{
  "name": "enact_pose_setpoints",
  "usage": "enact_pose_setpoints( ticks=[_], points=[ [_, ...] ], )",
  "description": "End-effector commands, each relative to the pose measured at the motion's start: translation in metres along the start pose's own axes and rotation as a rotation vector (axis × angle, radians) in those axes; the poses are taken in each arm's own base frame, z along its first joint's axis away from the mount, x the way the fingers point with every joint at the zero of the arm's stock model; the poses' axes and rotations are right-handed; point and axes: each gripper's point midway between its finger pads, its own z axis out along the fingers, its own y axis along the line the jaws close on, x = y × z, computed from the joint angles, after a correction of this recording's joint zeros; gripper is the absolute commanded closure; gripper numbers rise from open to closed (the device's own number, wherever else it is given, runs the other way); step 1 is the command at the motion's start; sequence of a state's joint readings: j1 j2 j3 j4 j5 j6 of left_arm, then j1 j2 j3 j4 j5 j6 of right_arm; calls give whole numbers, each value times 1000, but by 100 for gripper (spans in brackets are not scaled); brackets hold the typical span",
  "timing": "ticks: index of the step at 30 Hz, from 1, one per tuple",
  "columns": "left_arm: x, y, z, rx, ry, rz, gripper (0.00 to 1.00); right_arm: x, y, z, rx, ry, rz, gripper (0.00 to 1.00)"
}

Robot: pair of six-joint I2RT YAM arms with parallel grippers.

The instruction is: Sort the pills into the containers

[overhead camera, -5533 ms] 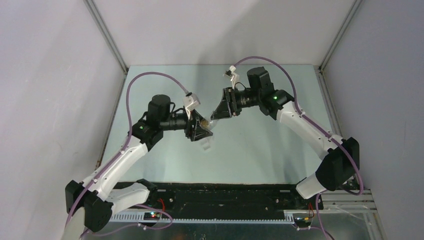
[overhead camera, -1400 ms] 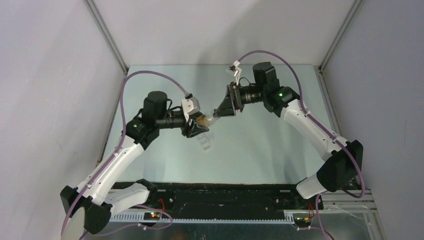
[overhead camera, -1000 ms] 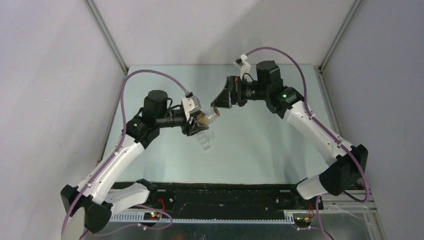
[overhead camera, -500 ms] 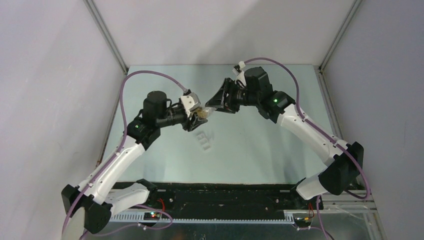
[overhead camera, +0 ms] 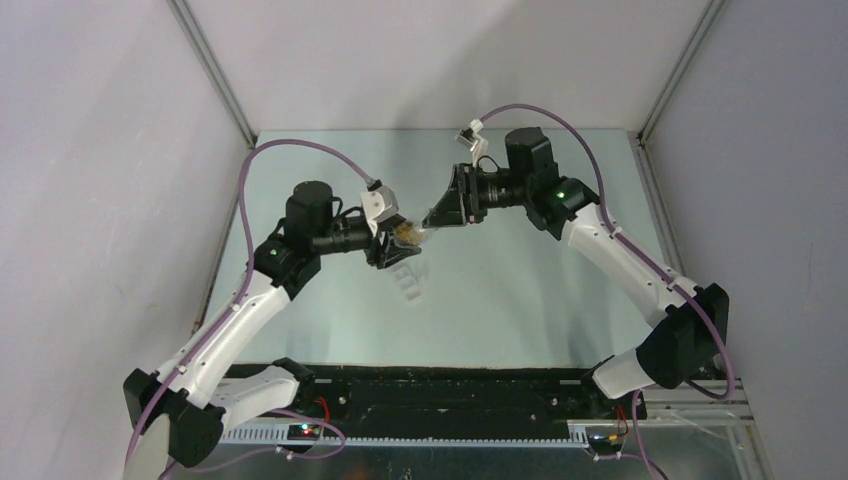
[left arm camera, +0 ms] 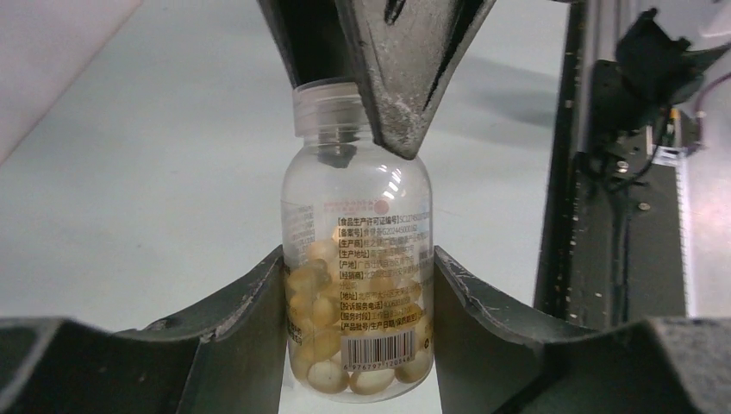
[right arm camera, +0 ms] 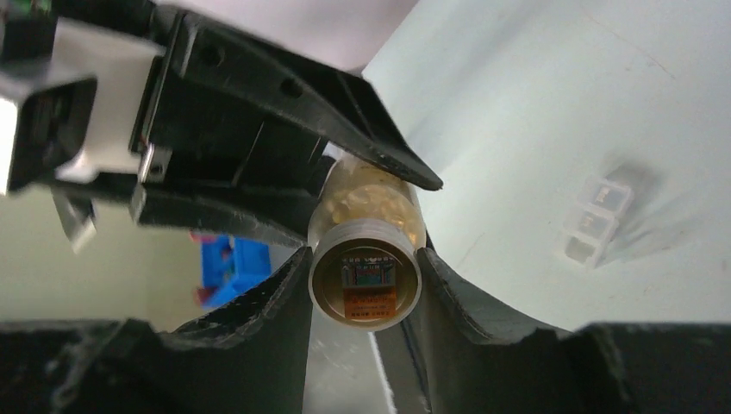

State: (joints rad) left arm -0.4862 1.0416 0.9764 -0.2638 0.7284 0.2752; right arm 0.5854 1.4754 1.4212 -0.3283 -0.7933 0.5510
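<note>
My left gripper (overhead camera: 393,246) is shut on a small clear bottle (overhead camera: 408,233) and holds it above the table. In the left wrist view its jaws (left arm camera: 358,263) clamp the bottle's body (left arm camera: 358,216), and pale yellow pills (left arm camera: 321,332) fill the lower half. My right gripper (overhead camera: 430,222) meets it from the right. In the right wrist view its jaws (right arm camera: 364,259) are shut on the bottle's round cap (right arm camera: 365,278). The white pill box (overhead camera: 408,281) lies on the table below the bottle. It also shows in the right wrist view (right arm camera: 595,222).
Grey walls close in the pale table (overhead camera: 520,290) on the left, back and right. The black base rail (overhead camera: 450,392) runs along the near edge. A purple cable loops over each arm.
About a second ago my right gripper stood back from the bottle, up and to the right. It has come back and now grips the cap. My left gripper has stayed nearly still with the bottle.
</note>
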Motion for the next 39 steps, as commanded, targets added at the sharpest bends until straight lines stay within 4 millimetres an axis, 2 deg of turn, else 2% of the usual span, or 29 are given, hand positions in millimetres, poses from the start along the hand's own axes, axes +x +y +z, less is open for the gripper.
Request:
enact_pose_setpoints(
  ticks=[1, 2, 3, 4, 5, 7, 10, 11, 14, 17, 20, 24, 25, 26, 27, 32, 39],
  points=[
    [-24, -41, -4, 227, -71, 12, 100, 6, 24, -17, -205, 57, -350, 64],
    [-23, -44, -5, 243, -65, 3, 100, 5, 25, -18, -203, 54, -366, 58],
    [-22, -44, -4, 246, -61, 5, 100, -1, 17, -16, -145, 28, -365, 37],
    [-21, -42, -3, 241, -59, 6, 100, -5, 16, -17, -109, 4, -360, 24],
    [-20, -41, -3, 233, -57, 12, 100, -15, 7, -16, -30, -41, -330, 7],
    [-19, -33, -2, 191, -52, 30, 100, -31, 2, -17, 64, -123, -235, 1],
    [-15, -16, 0, 97, -35, 51, 100, -43, 1, -14, 123, -203, -30, 1],
    [-16, -9, 1, 60, -34, 59, 100, -45, -2, -13, 152, -231, 72, 1],
    [-16, 2, 2, 5, -33, 73, 100, -36, 0, -1, 186, -239, 196, 2],
    [-18, 11, 1, -46, -39, 86, 100, -32, -2, 6, 201, -255, 308, 13],
    [-18, 19, 0, -94, -37, 82, 100, -31, -1, 5, 223, -274, 355, 21],
    [-18, 27, -1, -144, -41, 70, 100, -31, 1, 0, 251, -304, 379, 29],
    [-17, 27, -1, -146, -42, 64, 100, -31, 2, -1, 251, -308, 381, 32],
    [-17, 27, -1, -149, -45, 64, 100, -31, 2, -1, 249, -313, 386, 40],
    [-15, 27, -1, -152, -42, 55, 100, -36, 7, -2, 226, -332, 370, 42],
    [-14, 28, -1, -160, -43, 33, 100, -45, 14, -7, 194, -360, 347, 39],
    [-16, 27, 0, -153, -45, 16, 100, -42, 14, -7, 153, -306, 269, 64]
  ],
)
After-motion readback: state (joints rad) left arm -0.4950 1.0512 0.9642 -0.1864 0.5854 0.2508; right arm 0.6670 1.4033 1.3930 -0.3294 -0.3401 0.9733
